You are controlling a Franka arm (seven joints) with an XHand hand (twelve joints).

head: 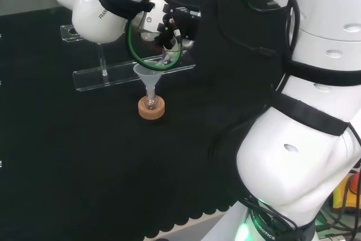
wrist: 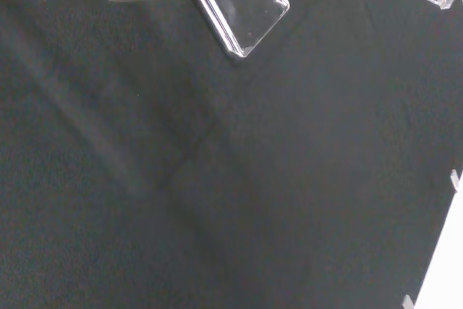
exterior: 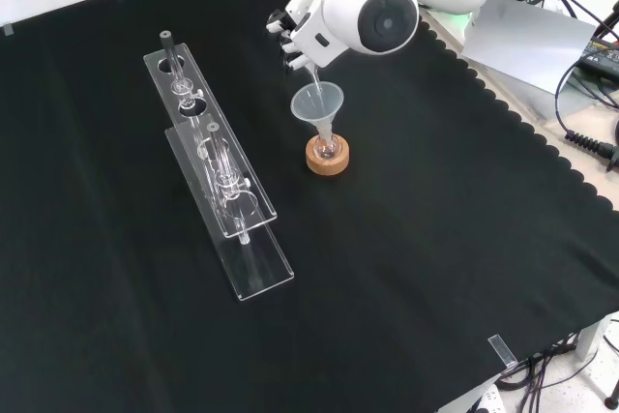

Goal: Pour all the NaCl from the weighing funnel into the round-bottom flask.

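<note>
A small round-bottom flask (head: 150, 103) (exterior: 328, 149) stands in a cork ring stand (head: 151, 111) (exterior: 327, 161) near the middle of the black cloth. A clear cone funnel (head: 149, 74) (exterior: 317, 103) sits in its neck. Just above the cone's rim, the black and white hand (head: 172, 26) (exterior: 290, 31) is curled round a clear weighing funnel (head: 167, 58) (exterior: 311, 73). The weighing funnel is tilted, its narrow end pointing down into the cone. I cannot make out any powder in it or in the flask.
A long clear plastic rack (head: 113, 74) (exterior: 218, 176) with several glass pieces stands just beyond the flask in the head view, to its left in the front view; its end (wrist: 242, 16) shows in the wrist view. The arm's white links (head: 304, 139) rise at the head view's right.
</note>
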